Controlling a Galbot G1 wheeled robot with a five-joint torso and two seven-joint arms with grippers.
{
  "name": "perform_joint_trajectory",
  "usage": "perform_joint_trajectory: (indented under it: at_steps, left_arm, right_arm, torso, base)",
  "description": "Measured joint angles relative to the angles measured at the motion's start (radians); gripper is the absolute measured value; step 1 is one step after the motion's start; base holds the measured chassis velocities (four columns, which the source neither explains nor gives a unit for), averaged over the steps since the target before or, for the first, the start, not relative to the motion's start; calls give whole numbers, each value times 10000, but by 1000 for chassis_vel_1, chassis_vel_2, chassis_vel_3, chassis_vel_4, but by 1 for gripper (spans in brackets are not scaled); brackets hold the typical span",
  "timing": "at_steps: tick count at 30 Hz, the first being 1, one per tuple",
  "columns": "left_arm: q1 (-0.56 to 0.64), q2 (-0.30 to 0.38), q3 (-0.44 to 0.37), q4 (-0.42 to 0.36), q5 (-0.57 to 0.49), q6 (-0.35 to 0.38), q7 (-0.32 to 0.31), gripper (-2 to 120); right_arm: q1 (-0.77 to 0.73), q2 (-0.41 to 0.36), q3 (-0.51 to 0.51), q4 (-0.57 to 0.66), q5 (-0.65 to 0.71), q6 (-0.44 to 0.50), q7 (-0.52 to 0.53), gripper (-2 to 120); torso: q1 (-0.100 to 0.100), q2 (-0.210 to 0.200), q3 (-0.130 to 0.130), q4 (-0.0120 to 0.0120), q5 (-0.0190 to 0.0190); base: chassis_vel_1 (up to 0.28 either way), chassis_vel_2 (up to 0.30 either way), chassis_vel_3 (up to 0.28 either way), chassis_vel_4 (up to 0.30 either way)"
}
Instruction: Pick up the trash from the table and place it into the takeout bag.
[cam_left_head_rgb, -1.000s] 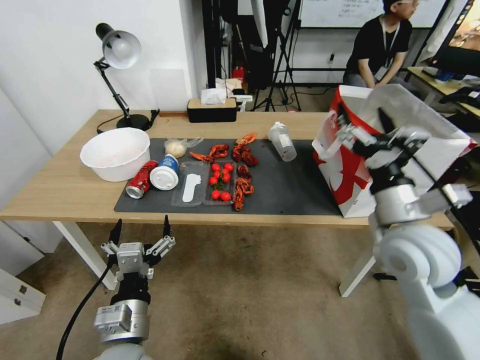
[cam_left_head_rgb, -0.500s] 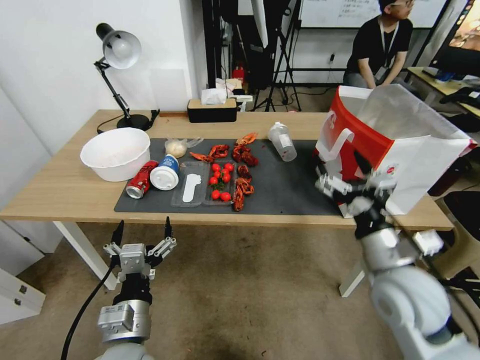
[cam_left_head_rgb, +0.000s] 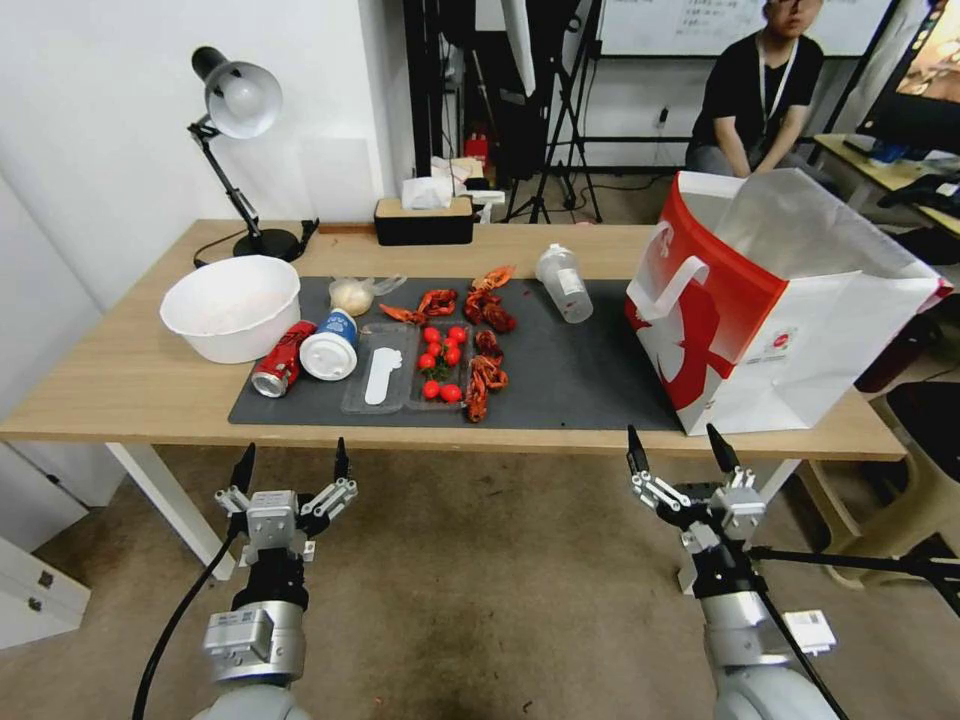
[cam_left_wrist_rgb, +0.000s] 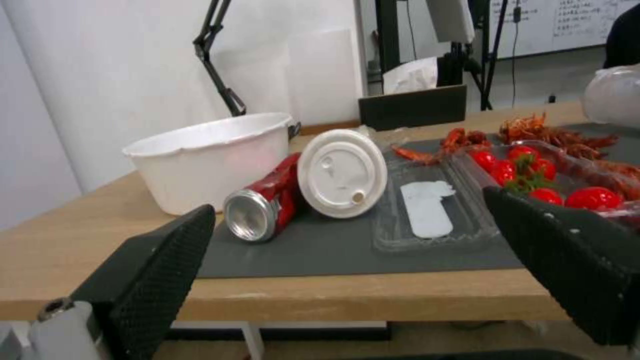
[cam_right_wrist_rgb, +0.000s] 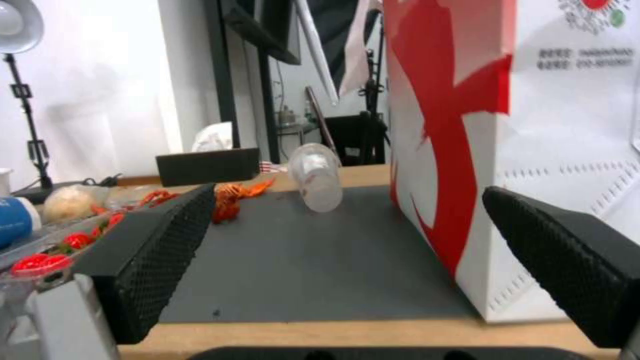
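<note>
The mat (cam_left_head_rgb: 560, 370) lies along the middle of the table (cam_left_head_rgb: 130, 385), and nearly everything sits on it or at its edges. At the mat's right end stands the bag (cam_left_head_rgb: 800, 330), upright and open at the top, its red side facing the mat and a white handle (cam_left_head_rgb: 665, 290) hanging down that side. The bottle (cam_left_head_rgb: 563, 283) lies on its side on the mat's far edge, well apart from the bag. The can (cam_left_head_rgb: 282, 358) lies on its side at the mat's left end, its top toward the front edge, touching the cup (cam_left_head_rgb: 328, 345), which also lies tipped with its white lid facing forward. Behind the cup, at the mat's far-left corner, is the small clear bag (cam_left_head_rgb: 352, 295) with a pale lump inside. A white bowl (cam_left_head_rgb: 232, 305) stands just off the mat's left end, beside the can. The tray (cam_left_head_rgb: 410, 375) with tomatoes sits near the mat's middle, right of the cup, with crayfish (cam_left_head_rgb: 485, 372) along its right side and behind it.

Both grippers are held in front of the table's front edge, above the height of its top, empty, fingers spread wide — the left gripper (cam_left_head_rgb: 288, 462) in front of the mat's left end, the right gripper (cam_left_head_rgb: 678, 447) in front of the mat's right end, just in front of the bag.
</note>
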Motion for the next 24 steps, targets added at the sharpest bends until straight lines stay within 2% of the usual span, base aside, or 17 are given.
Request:
perform_joint_trajectory:
  at_steps: [4,13,22,24]
  left_arm:
    - [28,65,22,56,-16,-6,24,100]
    - [-22,169,-17,280,7,-124,6,100]
    - [23,166,-21,385,67,-162,-39,100]
    - [97,176,-22,390,103,-208,-40,100]
  right_arm:
    - [-300,274,17,-137,-90,359,90,100]
    - [-373,546,-122,-117,-240,352,70,100]
    - [-132,825,-759,314,-467,-310,321,100]
    - [81,803,-929,442,-469,-749,489,100]
  torso:
    - [1,-1,0,1,-1]
    - [1,-1,1,1,0]
    - [2,-2,1,0,-1]
    - [1,-1,2,0,0]
  base:
    - [0,0,0,0]
    - [0,0,0,0]
    - [0,0,0,0]
    - [0,0,0,0]
